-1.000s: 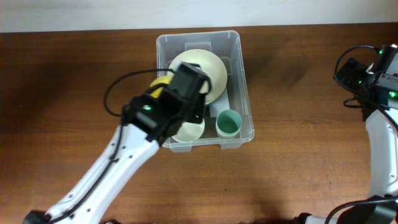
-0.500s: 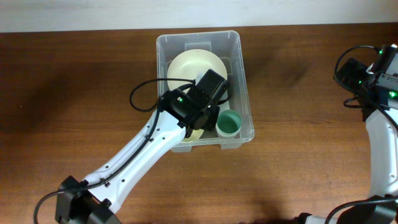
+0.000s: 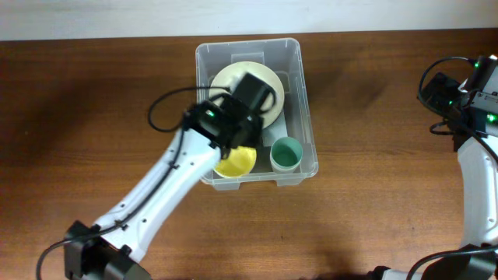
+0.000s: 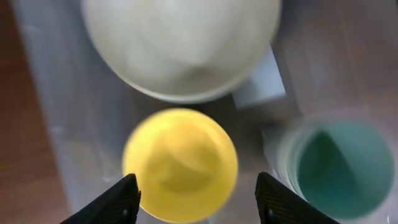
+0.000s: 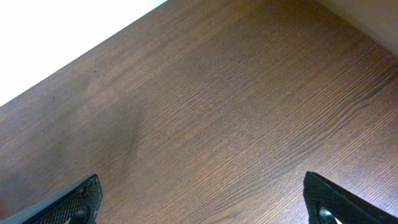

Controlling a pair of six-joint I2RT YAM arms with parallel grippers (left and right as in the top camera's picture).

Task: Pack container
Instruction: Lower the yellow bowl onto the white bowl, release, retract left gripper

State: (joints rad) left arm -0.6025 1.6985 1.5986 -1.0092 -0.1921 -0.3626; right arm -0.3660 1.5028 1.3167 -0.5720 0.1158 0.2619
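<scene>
The clear plastic container (image 3: 247, 45) stands at the middle back of the table. Inside it lie a large cream bowl (image 3: 264, 76), a yellow bowl (image 3: 237, 162) in the near-left corner and a green cup (image 3: 286, 154) in the near-right corner. My left gripper (image 3: 247, 101) hovers over the container's middle, partly covering the cream bowl. In the left wrist view, the left gripper (image 4: 202, 202) is open above the yellow bowl (image 4: 180, 165), apart from it, with the cream bowl (image 4: 180, 43) beyond and the green cup (image 4: 336, 168) at the right. My right gripper (image 5: 208, 205) is open over bare wood.
The right arm (image 3: 467, 101) stays at the table's right edge, far from the container. A black cable (image 3: 167, 105) loops off the left arm beside the container's left wall (image 4: 46, 106). Dark wooden tabletop (image 3: 93, 101) surrounds the container.
The left gripper carried the yellow bowl into the container, opened and let it go in the near-left corner. The right arm has not moved.
</scene>
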